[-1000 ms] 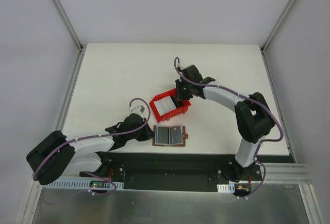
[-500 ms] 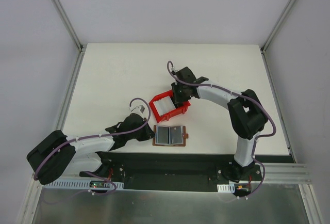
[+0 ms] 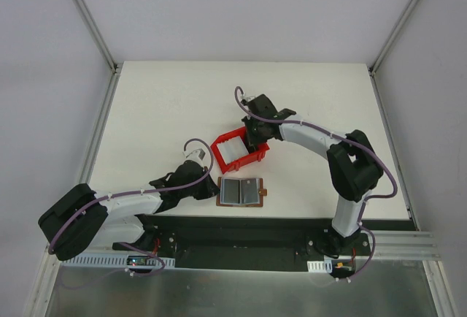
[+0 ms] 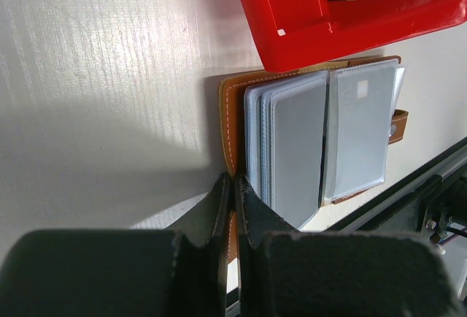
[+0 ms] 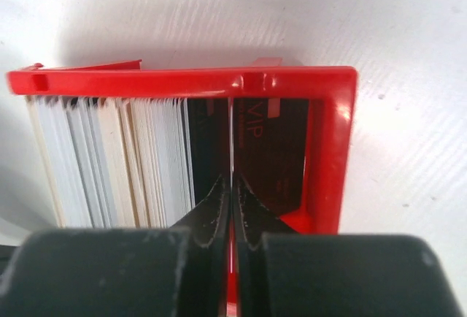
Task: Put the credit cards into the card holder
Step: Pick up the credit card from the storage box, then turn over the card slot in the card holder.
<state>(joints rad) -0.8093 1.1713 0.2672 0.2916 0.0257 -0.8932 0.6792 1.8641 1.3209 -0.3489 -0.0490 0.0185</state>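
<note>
Inside the red tray (image 5: 182,82) the credit cards (image 5: 109,160) stand on edge in a tight row, faces side to side, so each one's long edge runs straight away from my right claw (image 5: 232,185) toward the tray's far wall. That claw is down in the tray at the row's right-hand end, clenched on a single pale card (image 5: 232,127), which shows edge-on as a thin line between the tips. A dark card (image 5: 270,149) (lettered VIP) sits just beside it on the right. The grip is in line with the card, so I judge the way out is straight up, clear of the rim, before any turn.

The card holder (image 3: 241,191) lies open and flat just beside the tray, on the side toward my bases, grey-blue inside facing up, its long axis across the desk (image 3: 160,112). From the right claw it lies back toward me and slightly left. My left claw (image 4: 233,185) is the nearer one to it, clenched on the brown cover's left edge and pinning it open. So the carrying falls to the right arm, and the card must tip from upright toward flat on the way (which way the pockets open I cannot tell).
</note>
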